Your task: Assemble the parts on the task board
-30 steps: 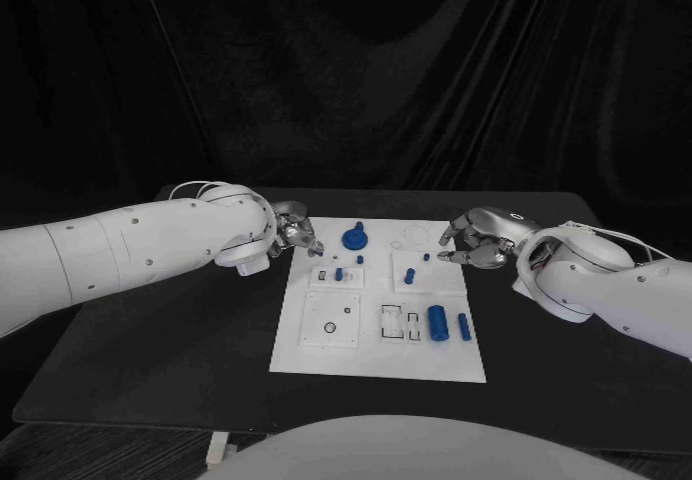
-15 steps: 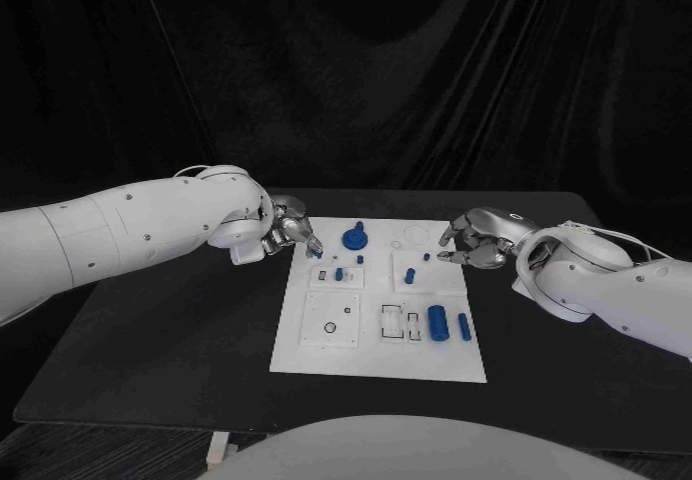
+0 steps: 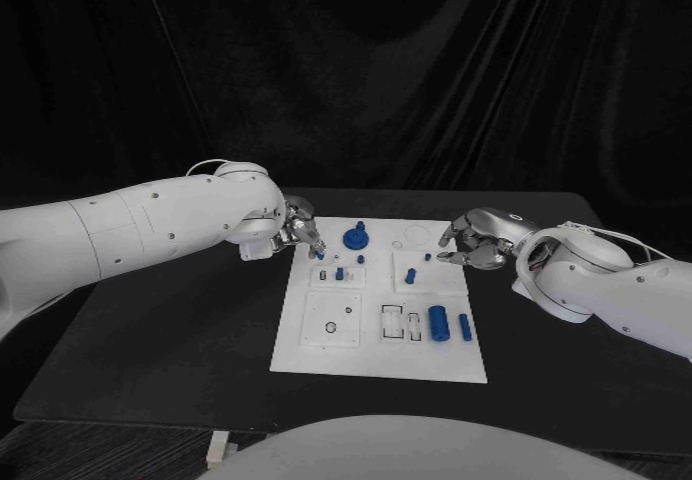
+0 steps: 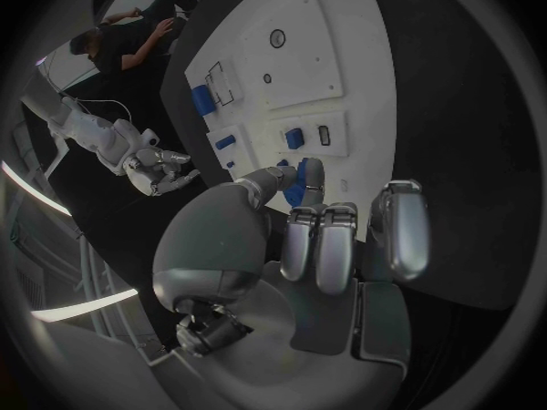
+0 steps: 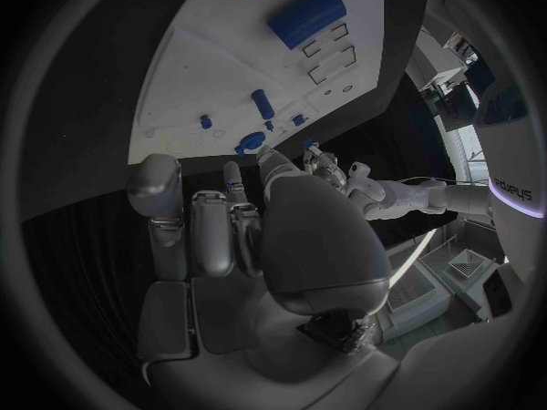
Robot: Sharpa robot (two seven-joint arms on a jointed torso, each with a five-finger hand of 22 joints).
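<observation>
Blue plastic parts (image 3: 437, 323) on the task board (image 3: 378, 350): likely light, rigid, slick; best pinched across the sides. Left hand (image 3: 299, 232) curled, possibly touching a small part (image 4: 302, 181), hold uncertain. Right hand (image 3: 473, 240) curled, seemingly empty.

Bare black table (image 3: 173, 340) flanks the task board (image 3: 378, 368)

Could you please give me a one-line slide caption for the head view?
Both hands, left hand and right hand, flank the far end of the task board bearing blue parts.
</observation>
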